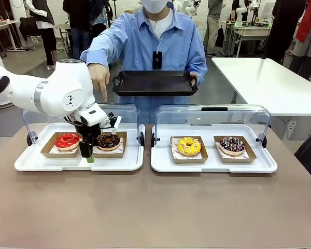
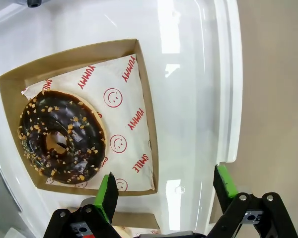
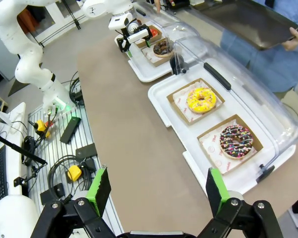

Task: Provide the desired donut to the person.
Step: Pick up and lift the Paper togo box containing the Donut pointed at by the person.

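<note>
The person (image 1: 155, 36) stands at the far side of the table (image 1: 155, 207), one hand (image 1: 195, 79) holding a black tray (image 1: 154, 83) at waist height, the other hand (image 1: 99, 78) pointing a finger down over the back of the left white tray (image 1: 78, 166), about in line with the chocolate donut with nut bits (image 1: 109, 140). That donut lies in a brown cardboard box (image 2: 145, 99) on the right half of this tray, beside a red donut (image 1: 67, 140) in a box of its own. The left gripper (image 1: 88, 153) hangs low between the two boxes, jaws spread wide and holding nothing. In the left wrist view one green pad (image 2: 108, 196) sits over the lower edge of the box, close to the donut's edge, and the other over the tray's white rim. The paper (image 2: 124, 104) under the donut is printed in red with "YUMMY" and "SMILE" and with round smiley faces. A small black device (image 1: 157, 59) is clipped to the person's shirt; its marking is too small to read. The right white tray (image 1: 212, 167), with its clear lid (image 1: 212, 116) raised behind it, carries a yellow donut (image 1: 189, 146) and a sprinkled donut (image 1: 232, 144), each in a cardboard box on the same kind of printed paper. The right gripper (image 3: 156, 191) hovers high over the near side of the table, well apart from that tray, jaws wide and empty.
</note>
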Controlling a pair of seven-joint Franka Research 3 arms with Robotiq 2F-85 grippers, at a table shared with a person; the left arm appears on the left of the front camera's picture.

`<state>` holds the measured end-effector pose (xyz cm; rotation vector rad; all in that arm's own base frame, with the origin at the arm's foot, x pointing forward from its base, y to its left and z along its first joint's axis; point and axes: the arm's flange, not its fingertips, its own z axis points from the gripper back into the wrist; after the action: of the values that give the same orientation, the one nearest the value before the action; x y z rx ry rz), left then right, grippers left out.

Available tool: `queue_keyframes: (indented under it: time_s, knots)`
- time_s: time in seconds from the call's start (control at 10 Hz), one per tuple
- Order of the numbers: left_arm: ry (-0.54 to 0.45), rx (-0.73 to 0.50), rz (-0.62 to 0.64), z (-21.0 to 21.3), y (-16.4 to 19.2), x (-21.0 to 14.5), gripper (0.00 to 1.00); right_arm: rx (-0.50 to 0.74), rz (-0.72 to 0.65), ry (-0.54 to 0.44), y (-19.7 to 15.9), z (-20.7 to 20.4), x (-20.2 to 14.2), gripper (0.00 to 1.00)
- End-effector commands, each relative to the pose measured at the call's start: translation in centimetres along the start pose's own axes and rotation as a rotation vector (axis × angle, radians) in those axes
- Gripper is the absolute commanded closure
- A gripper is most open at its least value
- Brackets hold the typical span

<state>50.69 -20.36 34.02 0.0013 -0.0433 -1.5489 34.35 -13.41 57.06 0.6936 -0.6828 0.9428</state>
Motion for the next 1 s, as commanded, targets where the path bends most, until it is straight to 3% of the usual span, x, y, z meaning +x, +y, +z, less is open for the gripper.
queue_keyframes:
  time_s: [0.0, 0.6, 0.7, 0.8, 0.9]
  knots:
    - [-0.016, 0.013, -0.007, -0.2, 0.6, 0.2, 0.0, 0.004, 0.004, -0.004, 0.0, 0.0, 0.0, 0.0]
    - [-0.02, -0.009, -0.005, -1.8, 0.9, -0.1, 0.0, 0.004, 0.004, -0.004, 0.0, 0.0, 0.0, 0.0]
    - [-0.028, 0.008, -0.012, -1.7, 0.9, -0.1, 0.38, 0.004, 0.004, -0.004, 0.0, 0.0, 0.0, 0.0]
    - [-0.03, 0.011, -0.013, -1.6, 0.9, -0.2, 0.56, 0.004, 0.004, -0.004, 0.0, 0.0, 0.0, 0.0]
    - [-0.033, 0.015, -0.013, -1.5, 0.8, -0.2, 0.94, 0.004, 0.004, -0.004, 0.0, 0.0, 0.0, 0.0]
